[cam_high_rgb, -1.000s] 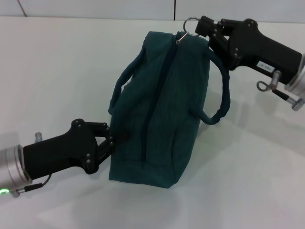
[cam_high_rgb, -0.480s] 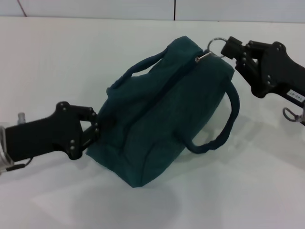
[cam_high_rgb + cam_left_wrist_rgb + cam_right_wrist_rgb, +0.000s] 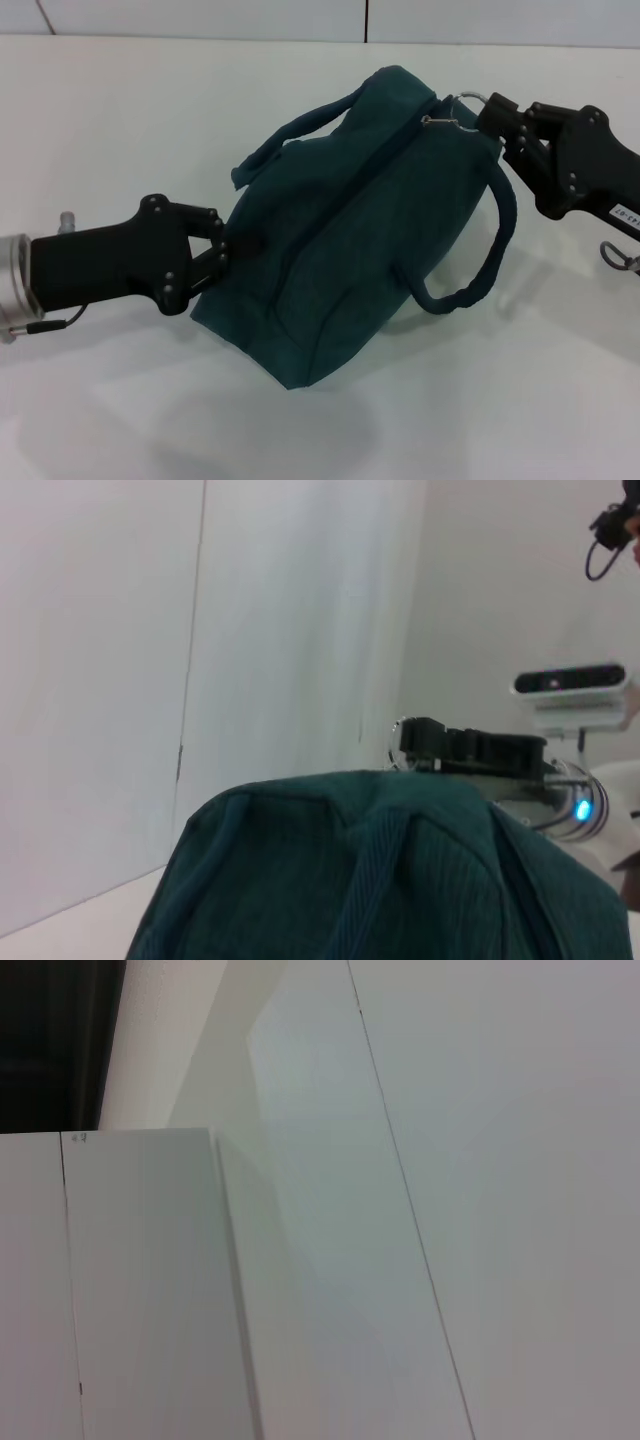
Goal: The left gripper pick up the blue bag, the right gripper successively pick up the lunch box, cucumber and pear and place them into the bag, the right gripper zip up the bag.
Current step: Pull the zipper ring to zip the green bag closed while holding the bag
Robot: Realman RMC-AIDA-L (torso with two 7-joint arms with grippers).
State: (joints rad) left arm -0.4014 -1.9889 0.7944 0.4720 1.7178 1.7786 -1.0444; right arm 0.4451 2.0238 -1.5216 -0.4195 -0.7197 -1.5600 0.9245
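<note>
Desk [image 3: 120, 120] carries the blue bag [image 3: 340, 250] at frame centre, zipped. Left gripper [image 3: 222, 255], centre-left, fingers clenched on the fabric. Right gripper [image 3: 492, 118], upper right, fingers grasping the ring pull [image 3: 470, 102]. Zipping step appears complete; next, release.

Left gripper [image 3: 222, 258]: matte black angular body, two linkage fingers with small silver screws at the pivots, silver cylindrical wrist at the left frame edge, thin black cable below it. Right gripper [image 3: 497, 122]: same black build and screwed linkages, white printed label on its body, grey cable loop at the right edge.
</note>
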